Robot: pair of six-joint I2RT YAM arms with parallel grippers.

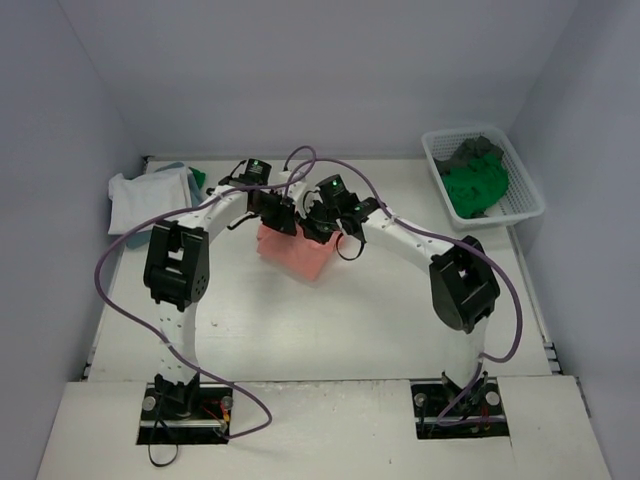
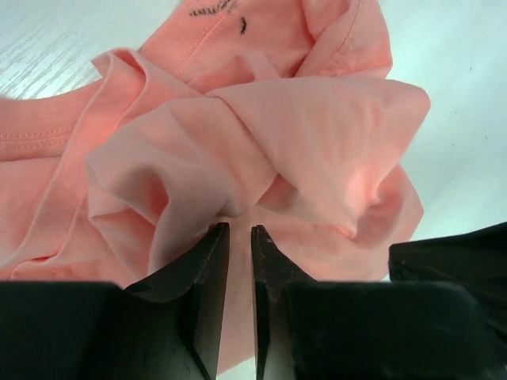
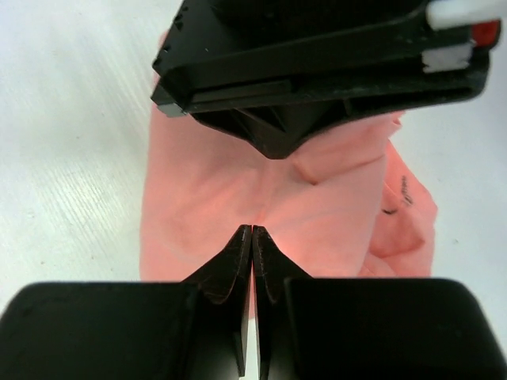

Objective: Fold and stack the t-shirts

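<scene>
- While 2 grippers meet over the salmon t-shirt (image 1: 297,257) mid-table, its bunched fold sits dead ahead of the left tips.
- left gripper (image 2: 240,229): slit apart, pinch unclear.
- right gripper (image 3: 252,229): closed, empty.

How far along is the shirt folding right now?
Done: a small pile of pale shirts lies at the rear left. In hand: the salmon t-shirt, bunched, with the left gripper apparently pinching a fold and the right gripper shut over it. To do: the green shirt and dark grey shirt in the basket.
</scene>
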